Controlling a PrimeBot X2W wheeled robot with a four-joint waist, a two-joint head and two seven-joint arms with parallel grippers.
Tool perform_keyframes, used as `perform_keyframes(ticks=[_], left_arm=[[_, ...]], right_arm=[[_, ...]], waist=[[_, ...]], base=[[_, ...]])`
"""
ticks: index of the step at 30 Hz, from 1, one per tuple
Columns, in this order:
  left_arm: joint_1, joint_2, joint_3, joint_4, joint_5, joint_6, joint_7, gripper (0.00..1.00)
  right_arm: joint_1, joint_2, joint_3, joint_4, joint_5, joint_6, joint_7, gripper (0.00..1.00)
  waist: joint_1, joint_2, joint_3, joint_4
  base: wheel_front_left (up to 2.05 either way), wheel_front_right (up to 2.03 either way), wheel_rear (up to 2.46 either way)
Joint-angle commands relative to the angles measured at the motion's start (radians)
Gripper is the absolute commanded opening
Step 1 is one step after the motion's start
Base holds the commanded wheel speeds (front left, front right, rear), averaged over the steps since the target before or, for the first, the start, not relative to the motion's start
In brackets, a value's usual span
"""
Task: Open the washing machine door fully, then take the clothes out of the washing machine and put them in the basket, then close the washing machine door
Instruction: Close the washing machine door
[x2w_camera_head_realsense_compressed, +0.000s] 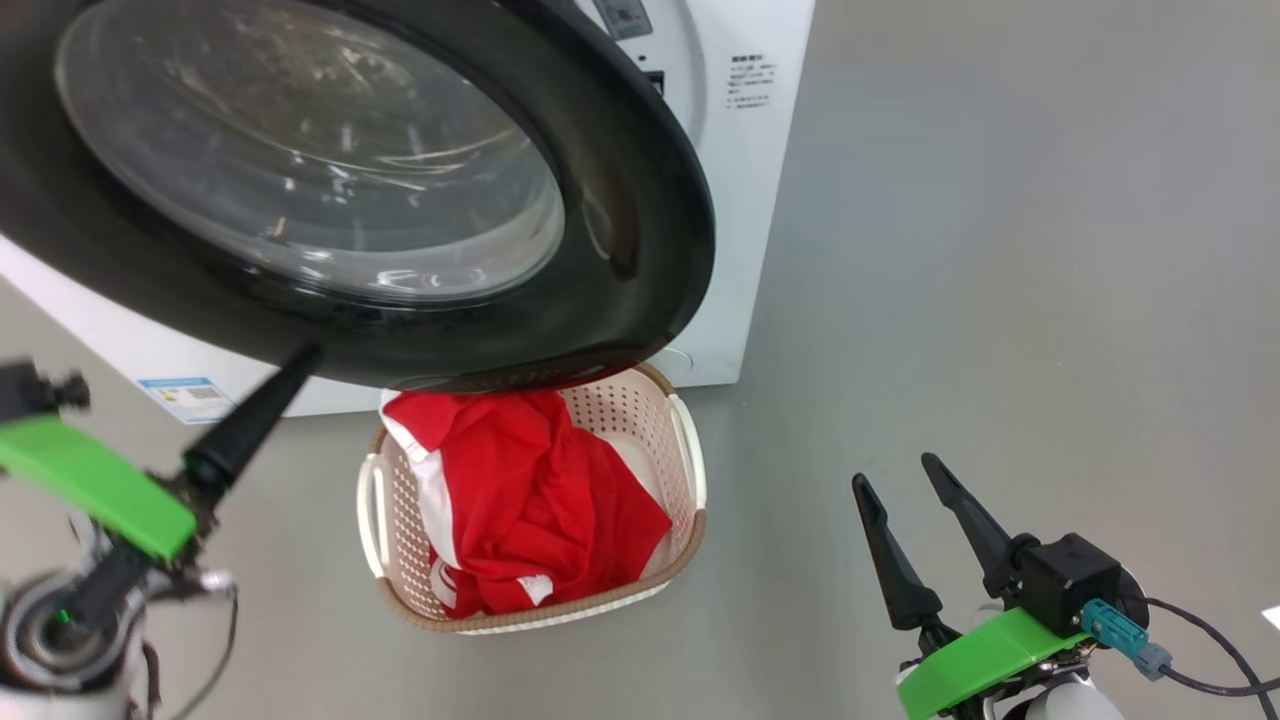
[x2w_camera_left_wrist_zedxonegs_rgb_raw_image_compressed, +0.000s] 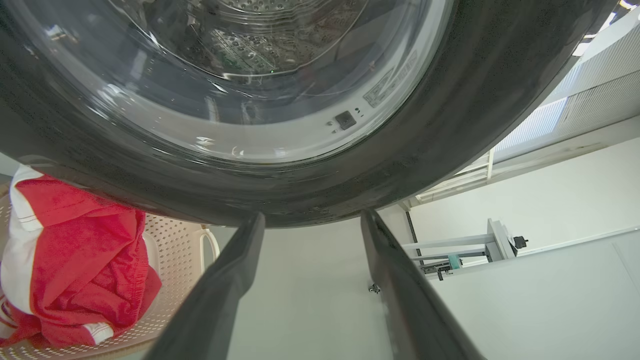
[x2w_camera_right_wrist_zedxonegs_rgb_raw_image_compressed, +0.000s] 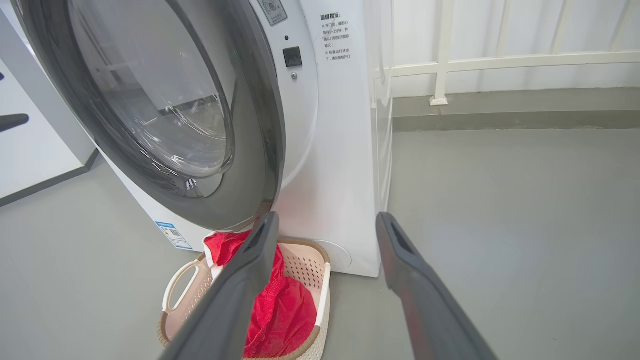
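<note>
- Grey floor (x2w_camera_head_realsense_compressed: 1000, 250), basket (x2w_camera_head_realsense_compressed: 690, 460) right against the washing machine (x2w_camera_head_realsense_compressed: 745, 200), red clothes (x2w_camera_head_realsense_compressed: 540, 490) piled in it.
- Left gripper (x2w_camera_left_wrist_zedxonegs_rgb_raw_image_compressed: 310, 220) spread wide, empty, tips by the washing machine door (x2w_camera_head_realsense_compressed: 620, 200) rim.
- Right gripper (x2w_camera_head_realsense_compressed: 895, 472) wide too, holding nothing.

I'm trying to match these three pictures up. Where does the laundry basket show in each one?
Head view: the basket sits at lower centre, under the washing machine door.
Left wrist view: the basket is at the lower left, below the door's black rim.
Right wrist view: the basket is at the bottom, left of centre.
Shared landmark: the red clothes lying in it.
</note>
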Motion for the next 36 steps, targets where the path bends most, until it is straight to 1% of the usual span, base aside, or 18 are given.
perform_keyframes(ticks=[1,4,9,15,21,25,26,29,32,34,36], left_arm=[[0.008,0.047,0.034,-0.026,0.011,-0.003,-0.024,1.00],[0.066,0.040,0.032,-0.017,0.007,-0.003,-0.088,1.00],[0.143,0.047,0.015,-0.021,0.011,-0.003,-0.179,1.00],[0.231,0.065,0.020,-0.013,0.015,-0.003,-0.312,1.00],[0.304,0.094,-0.026,0.011,0.059,-0.003,-0.455,1.00],[0.336,0.120,-0.074,0.033,0.114,-0.003,-0.578,1.00],[0.336,0.120,-0.074,0.033,0.114,-0.003,-0.578,1.00],[0.352,0.130,-0.104,0.055,0.144,-0.003,-0.685,1.00],[0.358,0.147,-0.154,0.082,0.188,-0.003,-0.770,1.00],[0.358,0.144,-0.167,0.091,0.193,-0.003,-0.806,1.00],[0.362,0.147,-0.168,0.104,0.224,-0.003,-0.826,1.00]], right_arm=[[0.006,0.006,0.022,-0.018,-0.007,0.002,-0.005,1.00],[0.015,0.002,0.021,-0.014,-0.005,0.002,-0.005,1.00],[0.034,-0.007,0.009,-0.012,0.002,0.002,-0.005,1.00],[0.055,-0.012,-0.008,-0.015,0.002,0.002,-0.005,1.00],[0.077,-0.012,-0.028,-0.027,0.005,0.002,-0.005,1.00],[0.088,-0.015,-0.033,-0.028,0.006,0.002,-0.005,1.00],[0.088,-0.015,-0.033,-0.028,0.006,0.002,-0.005,1.00],[0.090,-0.016,-0.038,-0.031,0.007,0.002,-0.005,1.00],[0.090,-0.016,-0.045,-0.036,0.006,0.002,-0.005,1.00],[0.090,-0.018,-0.049,-0.038,0.006,0.002,-0.005,1.00],[0.092,-0.021,-0.053,-0.039,0.005,0.002,-0.005,1.00]], waist=[[0.0000,0.0000,-0.015,0.016],[0.0000,0.0000,-0.024,0.023],[0.0000,0.0000,-0.033,0.025],[0.0000,0.0000,-0.040,0.004],[0.0000,0.0000,-0.050,-0.023],[0.0000,0.0000,-0.060,-0.041],[0.0000,0.0000,-0.060,-0.041],[0.0000,0.0000,-0.064,-0.055],[0.0000,0.0000,-0.067,-0.064],[0.0000,0.0000,-0.070,-0.070],[0.0000,0.0000,-0.075,-0.075]], base=[[0.00,0.00,0.00],[0.00,0.00,0.00],[0.00,0.00,0.00],[0.00,0.00,0.00],[0.00,0.00,0.00],[0.00,0.00,0.00],[0.00,0.00,0.00],[0.00,0.00,0.00],[0.00,0.00,0.00],[0.00,0.00,0.00],[0.00,0.00,0.00]])
